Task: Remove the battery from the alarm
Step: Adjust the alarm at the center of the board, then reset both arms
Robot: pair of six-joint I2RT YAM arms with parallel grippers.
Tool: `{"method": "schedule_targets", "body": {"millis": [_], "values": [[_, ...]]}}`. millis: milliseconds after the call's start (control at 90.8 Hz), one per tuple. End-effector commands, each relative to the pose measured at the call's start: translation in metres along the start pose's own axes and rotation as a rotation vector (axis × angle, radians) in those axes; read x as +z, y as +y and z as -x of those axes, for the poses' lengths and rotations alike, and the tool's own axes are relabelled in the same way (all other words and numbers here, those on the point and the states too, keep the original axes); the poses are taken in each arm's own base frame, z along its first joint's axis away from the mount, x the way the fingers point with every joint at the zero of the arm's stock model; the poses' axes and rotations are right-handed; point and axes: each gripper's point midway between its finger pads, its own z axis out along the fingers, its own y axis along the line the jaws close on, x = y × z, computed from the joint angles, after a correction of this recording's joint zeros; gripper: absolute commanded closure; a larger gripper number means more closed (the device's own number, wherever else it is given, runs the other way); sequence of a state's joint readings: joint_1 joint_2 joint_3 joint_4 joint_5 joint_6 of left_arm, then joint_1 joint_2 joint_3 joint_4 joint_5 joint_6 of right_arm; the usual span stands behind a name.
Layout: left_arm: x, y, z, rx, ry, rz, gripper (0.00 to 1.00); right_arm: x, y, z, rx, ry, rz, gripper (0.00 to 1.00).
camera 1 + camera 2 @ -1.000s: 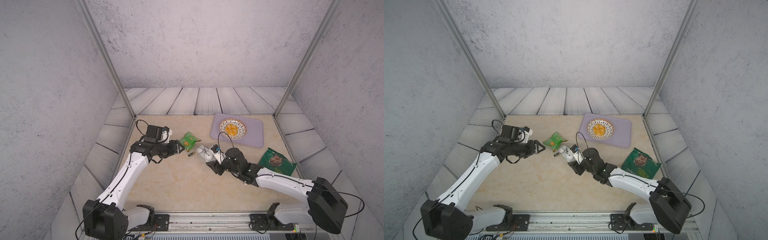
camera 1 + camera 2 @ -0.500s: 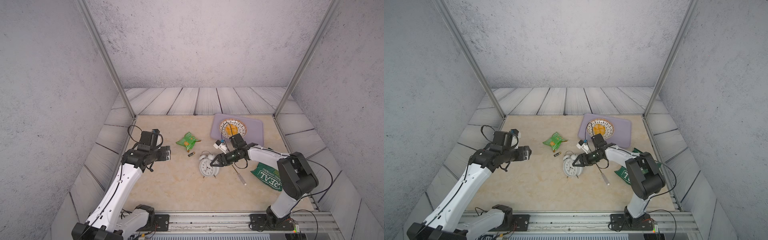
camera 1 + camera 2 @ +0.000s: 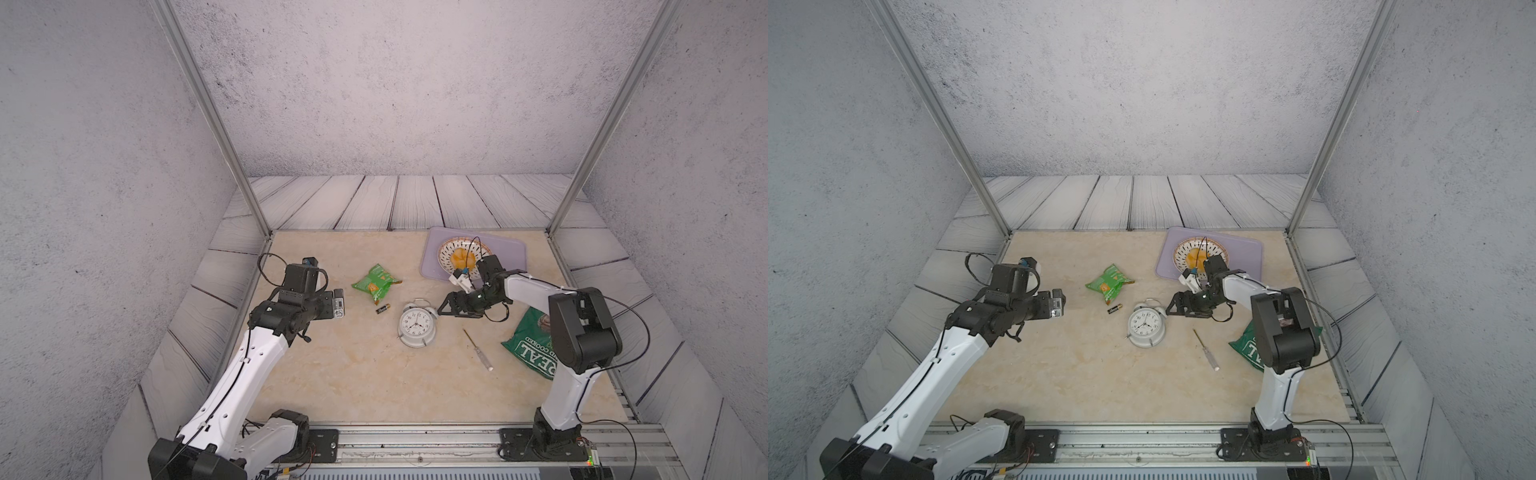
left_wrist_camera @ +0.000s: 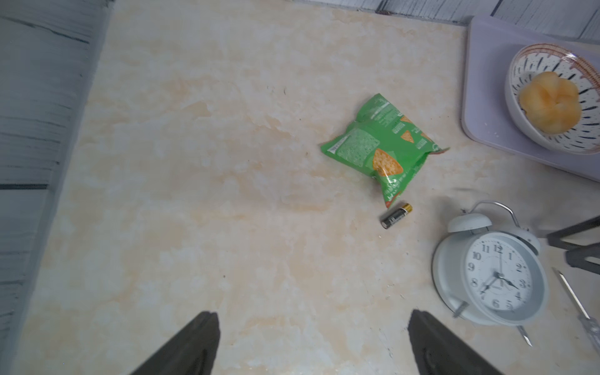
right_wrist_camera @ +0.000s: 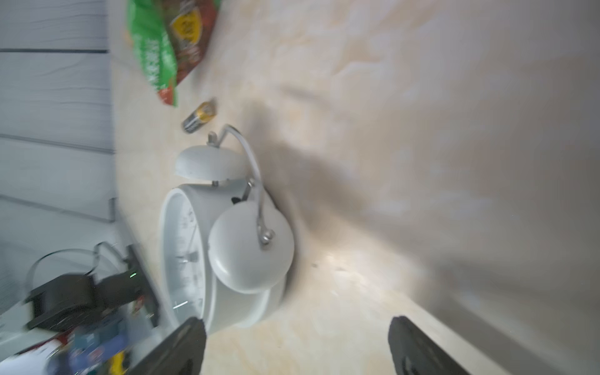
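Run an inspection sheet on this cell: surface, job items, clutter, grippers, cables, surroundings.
Surface: beige marbled tabletop, no spills seen.
Job's things: battery lies loose on the tabletop, apart from the alarm; the alarm lies on its back, dial up.
Clutter: snack bag close by the battery; screwdriver; dark green bag partly under the right arm; dish with orange food on a lilac tray.
Grippers: left gripper open, empty; right gripper open, empty, beside the alarm.
Cables: black cables loop at both wrists, no snags seen.
Surroundings: grey walls, front rail.
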State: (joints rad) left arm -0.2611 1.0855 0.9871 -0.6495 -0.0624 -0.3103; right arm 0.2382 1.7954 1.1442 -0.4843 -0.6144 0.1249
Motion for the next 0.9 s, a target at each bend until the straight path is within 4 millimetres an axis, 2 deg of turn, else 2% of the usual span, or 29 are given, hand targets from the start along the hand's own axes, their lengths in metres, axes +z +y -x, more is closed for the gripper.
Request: {"method": "schedule_targets", "body": {"millis": [0,44,66,88,132,143,209,341,429,528,627,660,694,738,771,804,848,892], "values": [[0.022,0.038,0.02,-0.062,-0.136,0.214,0.01,-0.09,-0.054,0.031,-0.041,-0.336,-0.507,0.03],[0.031,0.054,0.026,-0.077,-0.194,0.302,0.01,-0.124,-0.067,0.04,-0.076,-0.511,-0.655,0.01],[0.035,0.062,0.03,-0.08,-0.222,0.343,0.01,-0.132,-0.074,0.037,-0.086,-0.564,-0.704,0.01],[0.039,0.069,0.034,-0.078,-0.254,0.38,0.01,-0.151,-0.075,0.042,-0.106,-0.659,-0.766,0.01],[0.048,0.08,0.039,-0.063,-0.294,0.422,0.01,-0.174,-0.086,0.036,-0.119,-0.778,-0.89,0.01],[0.051,0.082,0.039,-0.058,-0.298,0.43,0.01,-0.177,-0.091,0.031,-0.117,-0.786,-0.926,0.01],[0.066,0.092,0.044,-0.027,-0.329,0.451,0.01,-0.198,-0.102,0.027,-0.133,-0.912,-1.029,0.01],[0.093,0.113,0.041,-0.03,-0.326,0.429,0.01,-0.192,-0.123,0.013,-0.113,-0.918,-1.044,0.01],[0.112,0.12,0.021,0.023,-0.312,0.385,0.01,-0.185,-0.123,0.013,-0.104,-0.965,-0.972,0.01],[0.116,0.111,0.02,0.056,-0.387,0.319,0.01,-0.16,-0.126,0.002,-0.143,-0.956,-0.893,0.01],[0.113,0.075,0.023,0.143,-0.497,0.115,0.01,-0.148,-0.133,-0.002,-0.173,-1.023,-0.866,0.01],[0.118,0.068,0.01,0.169,-0.508,0.077,0.01,-0.14,-0.137,-0.001,-0.18,-1.017,-0.858,0.01],[0.125,0.069,0.002,0.172,-0.51,0.076,0.01,-0.139,-0.139,0.005,-0.191,-1.045,-0.855,0.01],[0.128,0.069,0.01,0.17,-0.563,0.078,0.01,-0.146,-0.137,0.015,-0.194,-1.078,-0.852,0.01],[0.133,0.069,0.014,0.167,-0.537,0.077,0.01,-0.145,-0.139,0.019,-0.169,-1.017,-0.836,0.01],[0.143,0.071,0.004,0.152,-0.412,0.068,0.01,-0.139,-0.148,0.02,-0.12,-0.926,-0.821,0.01],[0.143,0.081,0.013,0.099,-0.444,0.046,0.01,-0.131,-0.161,0.022,-0.081,-0.869,-0.799,0.01],[0.143,0.086,0.014,0.088,-0.469,0.053,0.01,-0.131,-0.16,0.022,-0.105,-0.889,-0.794,0.01]]}}
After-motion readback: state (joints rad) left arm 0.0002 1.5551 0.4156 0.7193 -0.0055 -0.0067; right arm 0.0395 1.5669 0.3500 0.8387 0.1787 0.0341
